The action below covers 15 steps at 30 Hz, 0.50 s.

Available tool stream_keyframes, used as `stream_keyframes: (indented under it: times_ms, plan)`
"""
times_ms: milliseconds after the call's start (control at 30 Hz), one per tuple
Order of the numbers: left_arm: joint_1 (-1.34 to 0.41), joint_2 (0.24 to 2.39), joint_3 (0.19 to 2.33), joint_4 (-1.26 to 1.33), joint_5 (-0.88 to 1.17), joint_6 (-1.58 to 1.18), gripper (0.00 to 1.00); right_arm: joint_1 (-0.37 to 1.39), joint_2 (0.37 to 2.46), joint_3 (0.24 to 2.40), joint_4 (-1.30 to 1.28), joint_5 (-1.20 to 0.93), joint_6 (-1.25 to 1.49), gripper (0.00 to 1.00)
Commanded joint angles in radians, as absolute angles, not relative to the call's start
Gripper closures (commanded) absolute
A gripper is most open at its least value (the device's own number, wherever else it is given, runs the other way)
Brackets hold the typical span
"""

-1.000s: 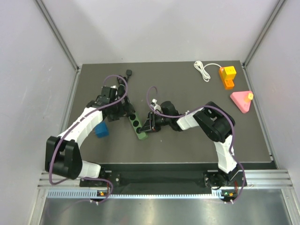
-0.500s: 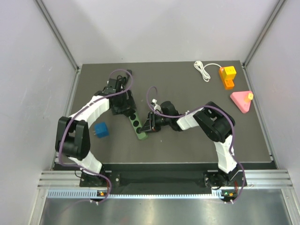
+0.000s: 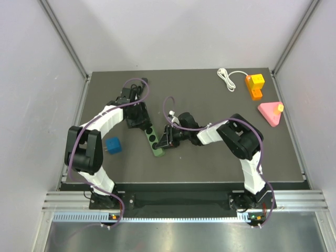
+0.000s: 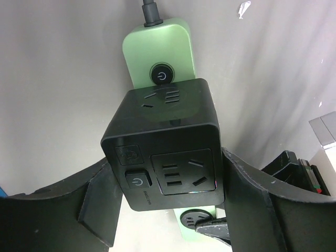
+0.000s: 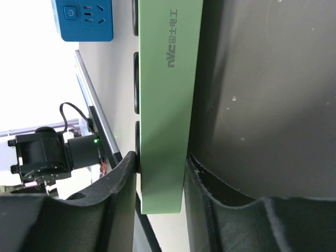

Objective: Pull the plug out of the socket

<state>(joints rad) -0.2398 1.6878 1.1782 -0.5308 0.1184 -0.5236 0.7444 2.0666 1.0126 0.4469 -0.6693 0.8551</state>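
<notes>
The black cube plug (image 4: 165,152) sits plugged into the far end of the green power strip (image 3: 154,140). The left gripper (image 4: 167,202) grasps the plug on two opposite sides. The right gripper (image 5: 161,173) is clenched on the power strip's near end.

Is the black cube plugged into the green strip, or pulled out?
Plugged in: the black cube sits flush on the green strip, no prongs showing.
</notes>
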Motion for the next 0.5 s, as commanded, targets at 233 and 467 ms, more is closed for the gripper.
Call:
stream_keyframes:
  times_ms: [233,467]
  plan:
    - [-0.238,1.539,1.109,-0.486,0.235,-0.506,1.00,0.750,2.137,1.176,0.206,-0.571,0.706,0.50]
    - [-0.239,1.490,1.078,-0.477,0.245,-0.509,1.00,0.747,2.169,1.235,0.225,-0.594,0.744,0.48]
